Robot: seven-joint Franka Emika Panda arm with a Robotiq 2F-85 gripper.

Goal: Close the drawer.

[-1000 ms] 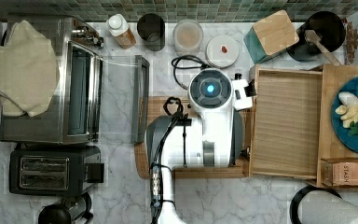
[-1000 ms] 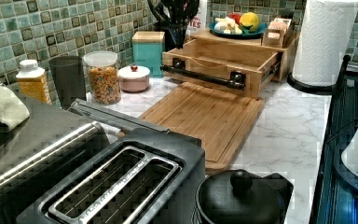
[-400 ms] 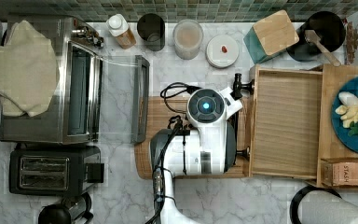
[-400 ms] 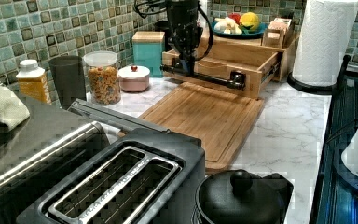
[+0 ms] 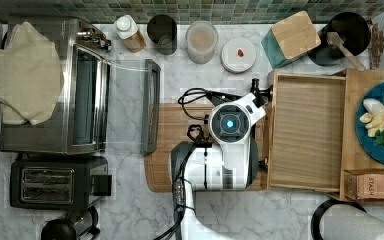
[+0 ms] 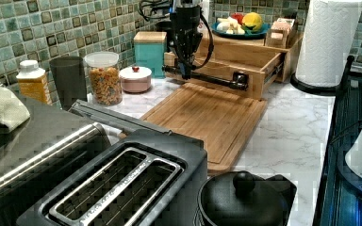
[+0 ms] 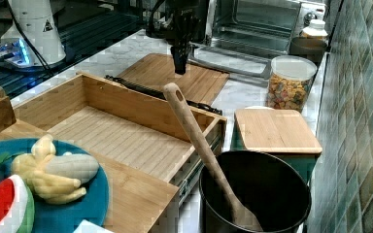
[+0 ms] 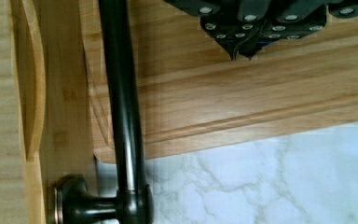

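My end effector [image 8: 242, 52], fingers pressed together, hangs beside the drawer [image 5: 307, 132] handle [image 8: 121, 107]; pushing off-centre could jam it.

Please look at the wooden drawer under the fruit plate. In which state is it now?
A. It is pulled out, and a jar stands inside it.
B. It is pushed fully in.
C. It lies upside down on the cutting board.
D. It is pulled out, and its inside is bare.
D: the drawer stands pulled out from its cabinet, its grained bottom bare, with the gripper beside its black handle, above the cutting board.
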